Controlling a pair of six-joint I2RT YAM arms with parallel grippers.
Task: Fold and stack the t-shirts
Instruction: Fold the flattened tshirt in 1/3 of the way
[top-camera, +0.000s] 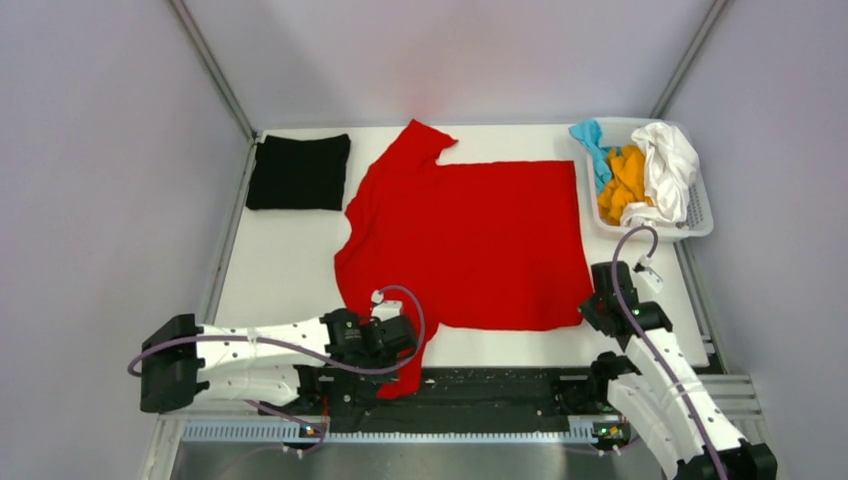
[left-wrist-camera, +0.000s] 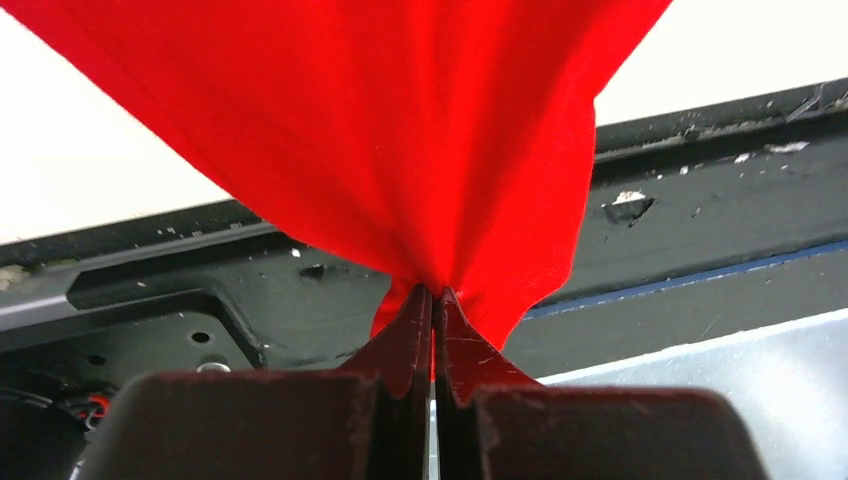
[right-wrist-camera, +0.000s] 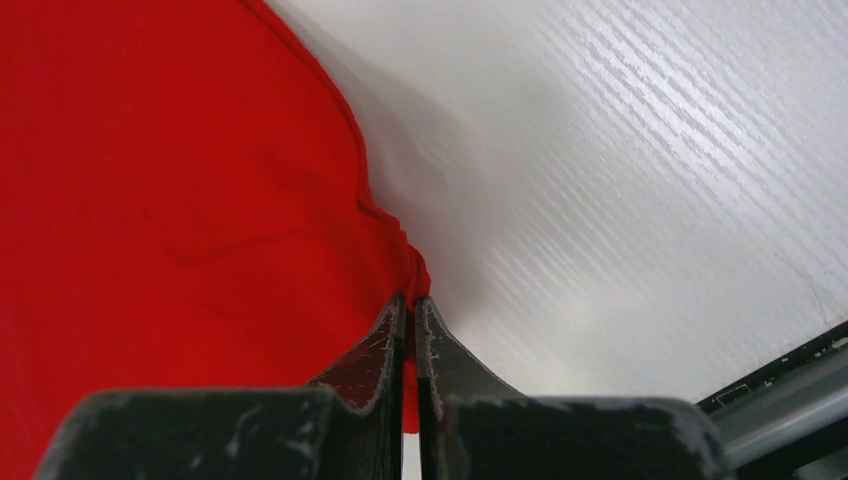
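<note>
Found at opening fold, with red t-shirt (top-camera: 470, 240) spread on tabletop (top-camera: 280, 270) beyond both claws, left claw (left-wrist-camera: 433, 292) pinched shut on its near sleeve end, right claw (right-wrist-camera: 410, 298) likewise on near hem corner; judged next to need an even paired lift across.

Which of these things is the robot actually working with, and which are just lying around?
Job: red t-shirt.
Just lying about: black t-shirt, white t-shirt, orange t-shirt, teal t-shirt, basket, table.
</note>
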